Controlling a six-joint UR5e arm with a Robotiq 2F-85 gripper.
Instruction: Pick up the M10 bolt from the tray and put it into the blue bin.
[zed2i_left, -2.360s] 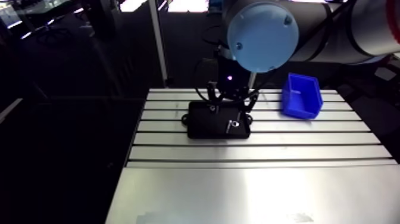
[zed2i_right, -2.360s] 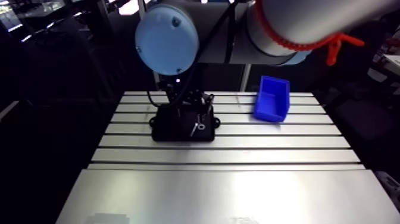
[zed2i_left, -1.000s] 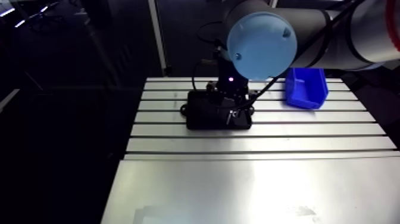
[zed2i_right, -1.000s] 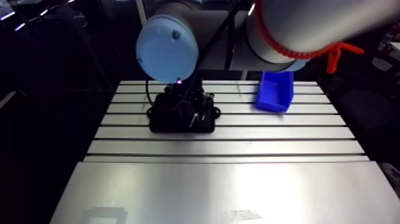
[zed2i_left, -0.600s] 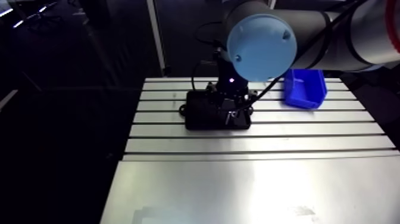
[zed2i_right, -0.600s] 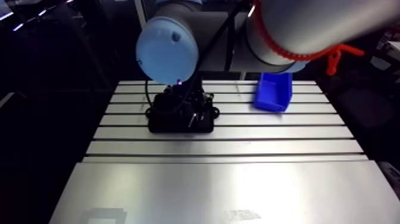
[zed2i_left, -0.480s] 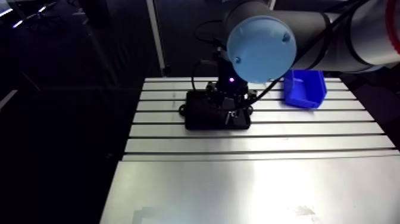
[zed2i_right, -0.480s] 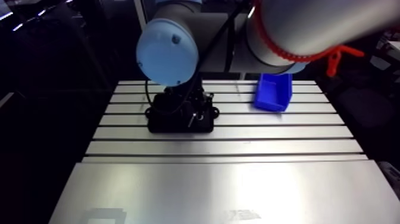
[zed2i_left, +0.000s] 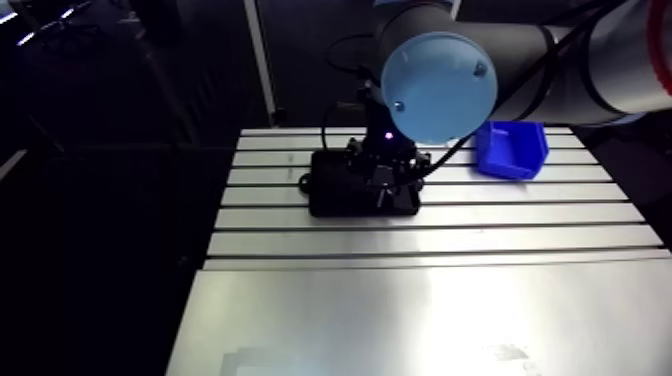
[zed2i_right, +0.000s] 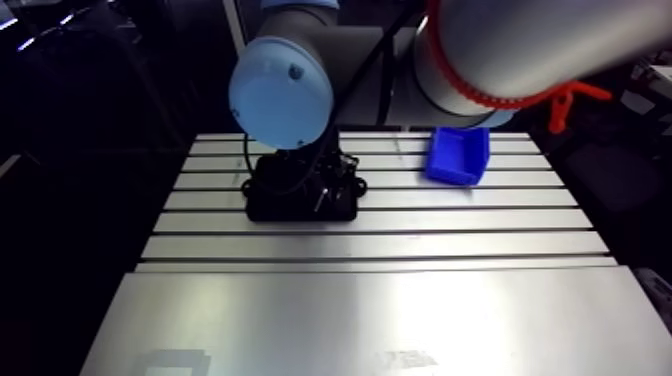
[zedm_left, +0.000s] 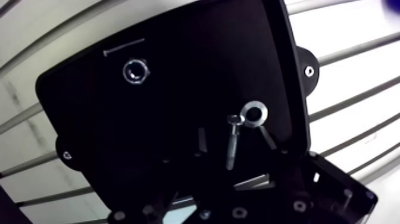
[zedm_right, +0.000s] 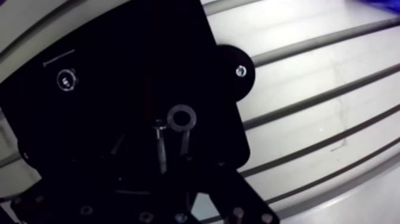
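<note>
**Hand**: released. Its two dark fingers stand apart, low over the tray, one on each side of the bolt's shank. Before you close, check that both fingers sit level with the shank and just clear of the tray floor.

**M10 bolt**: lies flat in the tray between the fingers, head pointing away from the hand. Grip it on the shank near the middle (a hold close to the tip would likely let the head droop and swing).

**Washer**: just beside the bolt's head, possibly touching it. Keep the nearer finger short of it, or you may drag it along.

**Nut**: well apart from the bolt, toward the tray's far side. It is out of your way.

**Tray**: black, flat on the surface. Lift straight up so nothing nudges it.

**Surface**: slotted aluminium, carrying tray and bin.

**Blue bin**: well apart from the tray in the arm view, toward the surface's far side. Carry the bolt high enough to clear its wall.
</note>
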